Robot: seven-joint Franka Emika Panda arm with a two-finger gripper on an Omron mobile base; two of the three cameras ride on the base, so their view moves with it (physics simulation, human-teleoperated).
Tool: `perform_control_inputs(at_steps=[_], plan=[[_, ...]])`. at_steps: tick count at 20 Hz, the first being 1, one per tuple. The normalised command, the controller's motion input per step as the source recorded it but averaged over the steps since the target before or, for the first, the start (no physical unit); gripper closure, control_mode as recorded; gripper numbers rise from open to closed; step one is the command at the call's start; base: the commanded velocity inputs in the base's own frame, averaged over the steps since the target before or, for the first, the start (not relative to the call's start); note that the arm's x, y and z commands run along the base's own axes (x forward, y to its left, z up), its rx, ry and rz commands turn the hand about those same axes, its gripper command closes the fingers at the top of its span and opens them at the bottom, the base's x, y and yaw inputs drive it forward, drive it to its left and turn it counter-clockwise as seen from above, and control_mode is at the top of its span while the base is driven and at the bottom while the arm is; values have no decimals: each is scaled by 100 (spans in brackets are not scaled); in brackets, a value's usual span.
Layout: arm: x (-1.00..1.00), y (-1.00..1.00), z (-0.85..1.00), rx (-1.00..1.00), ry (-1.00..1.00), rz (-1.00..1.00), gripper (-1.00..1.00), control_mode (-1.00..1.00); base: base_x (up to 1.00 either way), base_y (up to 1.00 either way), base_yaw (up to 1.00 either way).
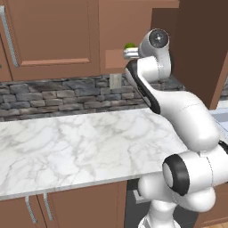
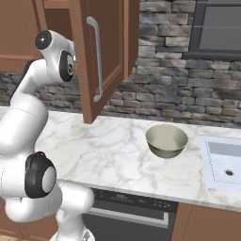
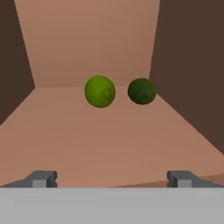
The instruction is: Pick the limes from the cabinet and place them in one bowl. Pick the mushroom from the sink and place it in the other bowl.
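Note:
In the hand view two limes lie on the cabinet shelf (image 3: 109,140): a brighter lime (image 3: 100,91) near the middle and a darker lime (image 3: 141,91) just to its right, close to the side wall. My gripper (image 3: 112,178) is open, its two fingertips (image 3: 41,178) set wide apart at the shelf's front, short of both limes. In the left base view a bit of green lime (image 1: 130,45) peeks beside the raised hand. The cabinet door (image 2: 101,56) hangs open. The cream-grey bowl (image 2: 166,140) sits on the counter. A corner of the sink (image 2: 226,162) lies at the right.
The marble counter (image 1: 75,142) runs below the wall cabinets, backed by a stone wall (image 2: 179,94). A dark window or appliance (image 2: 219,28) is at the upper right. The open door with its silver handle (image 2: 97,61) stands just right of the arm.

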Motion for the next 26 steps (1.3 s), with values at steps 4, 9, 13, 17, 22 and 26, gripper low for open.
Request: perform_control_inputs(at_steps=[4, 9, 13, 17, 22, 26], plan=[[91, -2, -3, 0, 1, 0, -100, -100, 0, 0, 0], [81, 0, -1, -1, 11, 0, -100, -100, 0, 0, 0], [86, 0, 0, -1, 9, 0, -100, -100, 0, 0, 0], [80, 0, -3, 0, 0, 0, -100, -100, 0, 0, 0], [67, 1, -12, 0, 0, 0, -100, -100, 0, 0, 0], [43, 4, -5, -1, 0, 0, -100, -100, 0, 0, 0]])
